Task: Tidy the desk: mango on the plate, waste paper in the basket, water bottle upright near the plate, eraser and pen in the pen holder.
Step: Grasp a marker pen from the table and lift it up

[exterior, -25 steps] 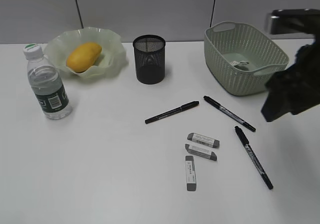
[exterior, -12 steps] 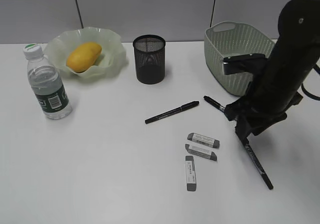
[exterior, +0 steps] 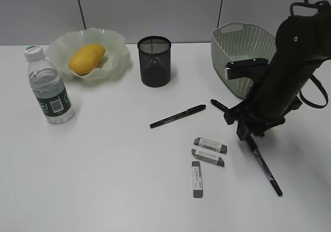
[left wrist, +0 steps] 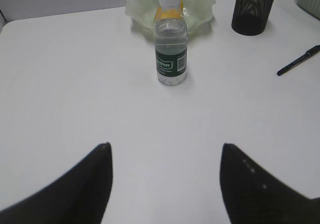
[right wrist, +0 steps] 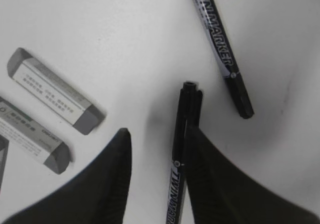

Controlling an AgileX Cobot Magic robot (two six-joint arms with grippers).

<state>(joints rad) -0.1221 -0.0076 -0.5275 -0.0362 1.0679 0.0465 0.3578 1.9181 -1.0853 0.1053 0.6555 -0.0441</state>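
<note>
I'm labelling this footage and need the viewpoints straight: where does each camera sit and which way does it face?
Exterior: raised at the desk's front, slanting down; shows the right arm over a pen.
Left wrist: low above the desk, facing the water bottle and plate; left gripper fingertips below.
Right wrist: straight down, close; right gripper straddles the pen, erasers beside.
Shared: exterior and left wrist both show the pen holder.

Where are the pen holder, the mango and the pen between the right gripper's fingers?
pen holder (exterior: 154, 63): exterior view, on its mesh side wall.
mango (exterior: 86, 58): exterior view, middle of the fruit, on the plate.
pen (right wrist: 179, 149): right wrist view, on its barrel between the fingers.
</note>
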